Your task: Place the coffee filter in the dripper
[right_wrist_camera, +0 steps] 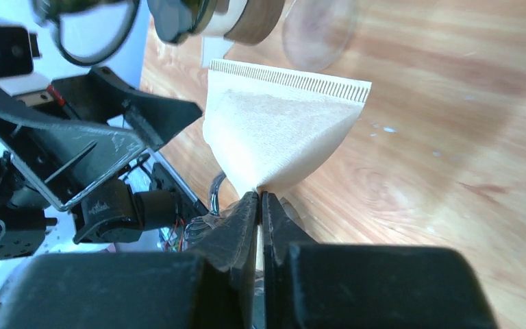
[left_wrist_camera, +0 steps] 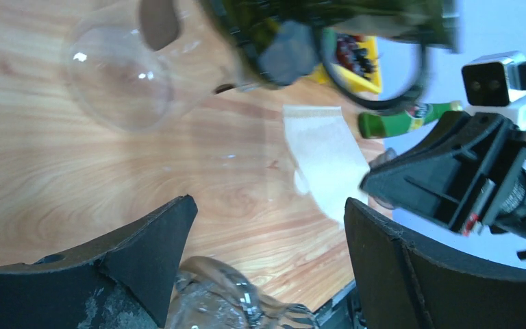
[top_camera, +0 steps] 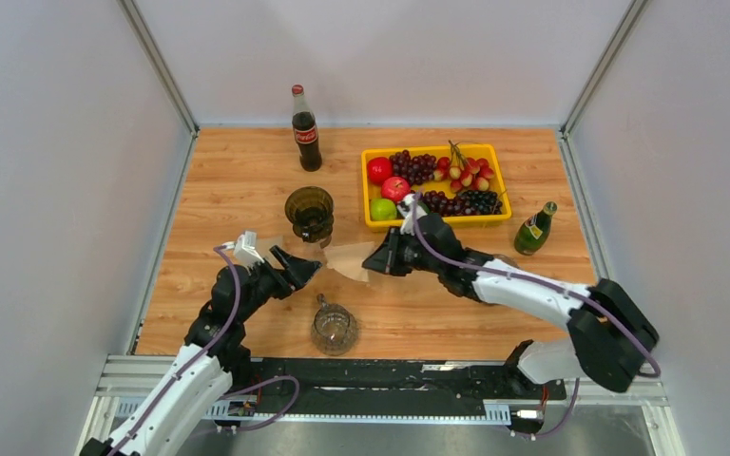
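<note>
The tan paper coffee filter (top_camera: 347, 258) is pinched at one corner by my right gripper (top_camera: 373, 261), which is shut on it and holds it well above the table, below and right of the dark green glass dripper (top_camera: 309, 211). In the right wrist view the filter (right_wrist_camera: 277, 133) fans out from the shut gripper (right_wrist_camera: 260, 195), with the dripper (right_wrist_camera: 205, 14) at the top edge. My left gripper (top_camera: 306, 271) is open and empty, just left of the filter. In the left wrist view the filter (left_wrist_camera: 322, 157) lies ahead of the open left gripper (left_wrist_camera: 267, 226).
A clear glass carafe (top_camera: 333, 328) stands near the front edge, below the filter. A cola bottle (top_camera: 305, 128) stands at the back. A yellow tray (top_camera: 428, 148) of fruit is at the back right, with a green bottle (top_camera: 535, 229) beside it.
</note>
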